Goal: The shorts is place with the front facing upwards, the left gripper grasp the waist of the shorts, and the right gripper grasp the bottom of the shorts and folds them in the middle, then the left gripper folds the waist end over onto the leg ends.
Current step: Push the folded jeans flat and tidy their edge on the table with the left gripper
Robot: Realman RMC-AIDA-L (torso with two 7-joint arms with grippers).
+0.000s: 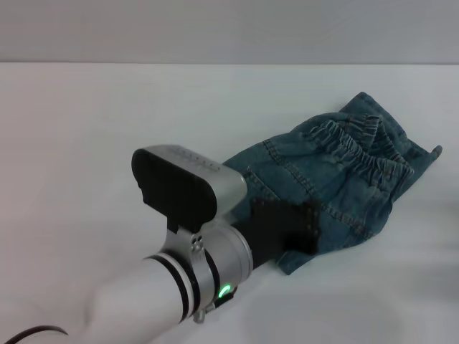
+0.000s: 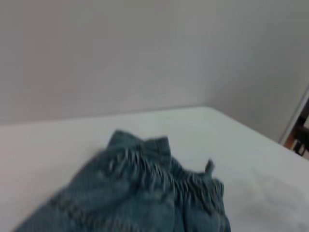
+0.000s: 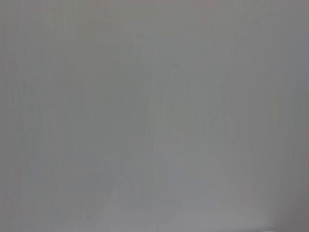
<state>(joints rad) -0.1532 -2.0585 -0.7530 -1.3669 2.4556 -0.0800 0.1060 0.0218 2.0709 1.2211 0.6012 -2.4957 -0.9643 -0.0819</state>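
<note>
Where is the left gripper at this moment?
In the head view, the left gripper is right of centre, over the near edge of the folded shorts on the white table.

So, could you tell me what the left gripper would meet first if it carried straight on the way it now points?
Most likely the shorts. The left gripper sits over their near edge, aimed along the denim toward the gathered waistband, with only white table beyond. Whether it already touches the cloth is unclear.

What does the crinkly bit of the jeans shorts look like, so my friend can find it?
On the white table, find the blue-green denim shorts lying folded in front of the left gripper. The crinkly bit is the waistband, a ruched, gathered strip across the top layer, unlike the smooth denim around it.
</note>
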